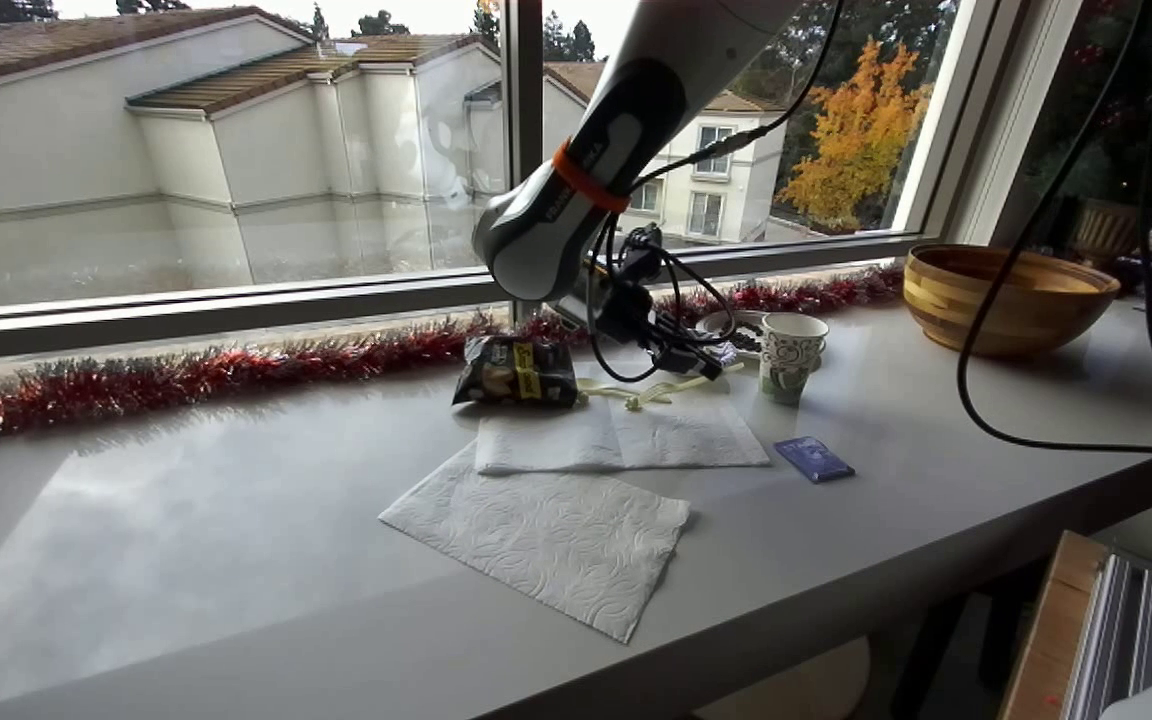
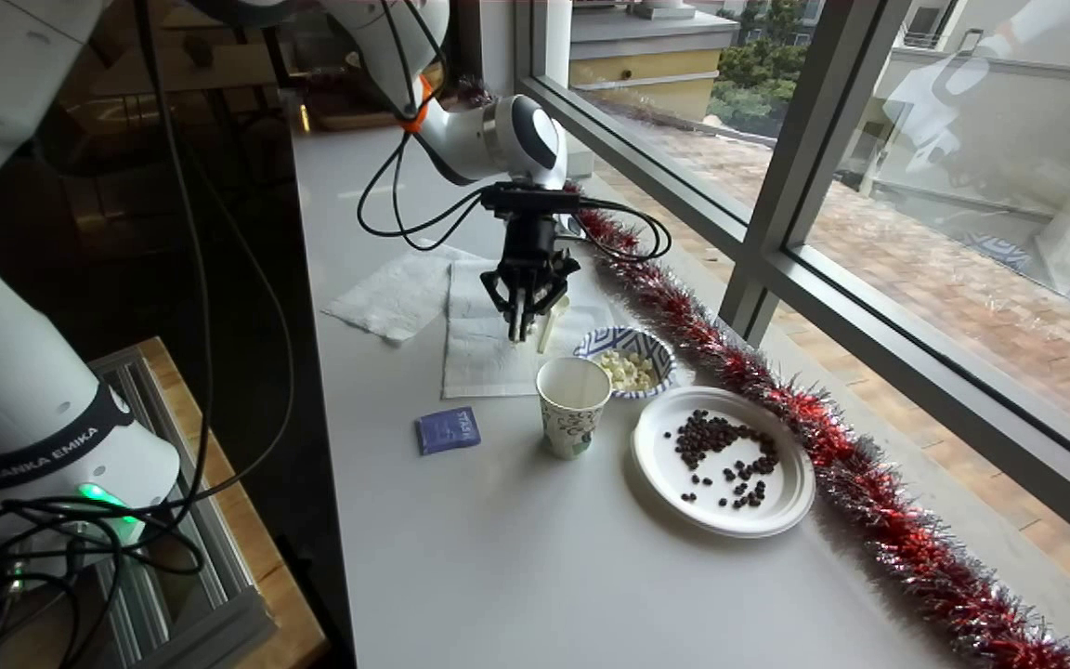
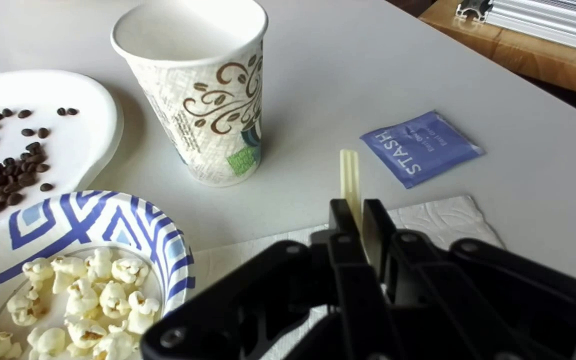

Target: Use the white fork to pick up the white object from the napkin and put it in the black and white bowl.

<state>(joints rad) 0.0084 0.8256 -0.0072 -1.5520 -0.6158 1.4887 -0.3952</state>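
My gripper [image 1: 704,366] is low over the napkin [image 1: 626,445]. In the wrist view its fingertips [image 3: 353,212] are closed around the handle of the pale white fork [image 3: 350,172], whose end sticks out past them. The fork [image 1: 686,385] slopes down leftward to a small pale piece, likely popcorn [image 1: 633,404]; whether this rests on the napkin or on the fork I cannot tell. The patterned bowl [image 2: 602,342], holding popcorn, stands beside the napkin; it also shows in the wrist view [image 3: 170,245]. The fork's head is hidden in the wrist view.
A paper cup [image 2: 572,409] stands close to the bowl. A white plate with coffee beans [image 2: 651,474] and a purple tea packet [image 2: 449,430] lie nearby. Another pale utensil [image 2: 554,321] lies on the napkin. A black snack bag [image 1: 516,372], tinsel [image 1: 236,375] and wooden bowl [image 1: 1006,310] are along the window.
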